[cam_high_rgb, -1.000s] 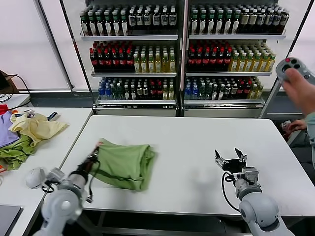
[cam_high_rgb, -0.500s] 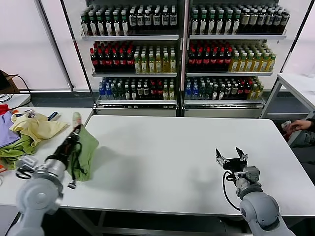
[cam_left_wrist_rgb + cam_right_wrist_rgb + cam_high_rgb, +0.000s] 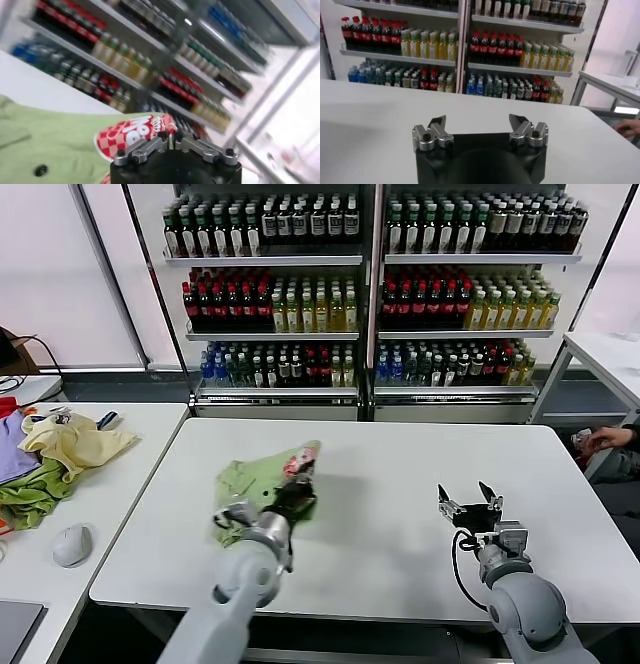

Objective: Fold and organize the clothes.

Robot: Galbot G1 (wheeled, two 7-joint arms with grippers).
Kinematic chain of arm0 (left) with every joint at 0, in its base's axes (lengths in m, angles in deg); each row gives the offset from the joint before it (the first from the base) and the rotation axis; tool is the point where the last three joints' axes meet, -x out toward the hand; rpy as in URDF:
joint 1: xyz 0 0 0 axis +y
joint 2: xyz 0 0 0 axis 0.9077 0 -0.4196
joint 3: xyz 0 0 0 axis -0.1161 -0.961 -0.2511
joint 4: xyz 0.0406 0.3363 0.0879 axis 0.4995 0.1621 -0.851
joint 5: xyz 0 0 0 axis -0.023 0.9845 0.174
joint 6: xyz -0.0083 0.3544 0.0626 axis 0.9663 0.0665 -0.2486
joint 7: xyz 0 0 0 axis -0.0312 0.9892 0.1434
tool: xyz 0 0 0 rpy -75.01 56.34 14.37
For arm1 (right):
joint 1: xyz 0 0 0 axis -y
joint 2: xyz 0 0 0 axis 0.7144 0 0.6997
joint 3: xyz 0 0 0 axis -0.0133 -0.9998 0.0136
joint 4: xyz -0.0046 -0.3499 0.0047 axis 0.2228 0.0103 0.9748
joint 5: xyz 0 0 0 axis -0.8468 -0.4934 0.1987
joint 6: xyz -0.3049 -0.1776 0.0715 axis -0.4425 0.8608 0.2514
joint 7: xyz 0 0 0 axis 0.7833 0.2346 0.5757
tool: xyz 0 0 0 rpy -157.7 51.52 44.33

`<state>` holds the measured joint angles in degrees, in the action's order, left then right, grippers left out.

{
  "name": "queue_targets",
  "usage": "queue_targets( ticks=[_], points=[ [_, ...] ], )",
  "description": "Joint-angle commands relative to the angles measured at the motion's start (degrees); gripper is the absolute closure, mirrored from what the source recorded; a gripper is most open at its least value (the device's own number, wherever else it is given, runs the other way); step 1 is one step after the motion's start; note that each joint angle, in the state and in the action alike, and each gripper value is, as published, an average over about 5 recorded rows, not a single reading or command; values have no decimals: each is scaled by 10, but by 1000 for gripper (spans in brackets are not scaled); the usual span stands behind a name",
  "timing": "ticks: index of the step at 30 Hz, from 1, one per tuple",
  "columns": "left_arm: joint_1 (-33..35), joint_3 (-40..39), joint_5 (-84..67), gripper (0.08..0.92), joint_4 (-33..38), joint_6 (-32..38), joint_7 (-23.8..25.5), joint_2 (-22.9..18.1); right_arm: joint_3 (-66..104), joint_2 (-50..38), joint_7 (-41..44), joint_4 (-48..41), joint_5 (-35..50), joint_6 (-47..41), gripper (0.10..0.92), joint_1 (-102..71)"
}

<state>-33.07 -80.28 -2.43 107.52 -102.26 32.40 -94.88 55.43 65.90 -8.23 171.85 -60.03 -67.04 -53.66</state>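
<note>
The light-green shirt is bunched and partly lifted over the middle-left of the white table, its red-and-white chest graphic turned up. My left gripper is shut on the shirt's fabric at the graphic; in the left wrist view the gripper pinches the printed cloth, and a small button shows on the green fabric. My right gripper is open and empty, low over the table's right part; it also shows in the right wrist view.
A side table at the left holds a pale yellow garment, a darker green one, a purple one and a mouse. Bottle shelves stand behind. A person's hand is at the far right edge.
My left gripper swung the shirt from the table's left edge up and rightward over the middle-left. The shirt now shows its printed graphic. The right arm stayed still.
</note>
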Motion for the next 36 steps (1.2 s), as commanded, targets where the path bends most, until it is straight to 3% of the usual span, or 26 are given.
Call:
queue_targets(
  ticks=[1, 5, 11, 18, 25, 28, 36],
  points=[
    [-96, -186, 210, 875, -180, 37, 48, -97, 4, -1, 1, 1, 2, 0, 203, 2],
    [-84, -188, 236, 804, -151, 48, 63, -88, 3, -2, 2, 1, 5, -1, 203, 5],
    [-27, -164, 248, 632, -48, 57, 62, -50, -22, 3, -1, 0, 8, -8, 203, 19],
    [66, -39, 263, 433, 79, 62, 36, 8, -126, 29, -29, -25, 14, -22, 203, 76],
    [169, 75, 284, 232, 153, 85, 12, 42, -201, 96, -64, -110, 27, -39, 203, 155],
    [209, 107, 287, 187, 170, 94, 10, 40, -215, 119, -75, -151, 33, -39, 203, 175],
    [264, 125, 292, 177, 192, 99, 2, 35, -229, 174, -110, -236, 54, -44, 203, 213]
  ],
)
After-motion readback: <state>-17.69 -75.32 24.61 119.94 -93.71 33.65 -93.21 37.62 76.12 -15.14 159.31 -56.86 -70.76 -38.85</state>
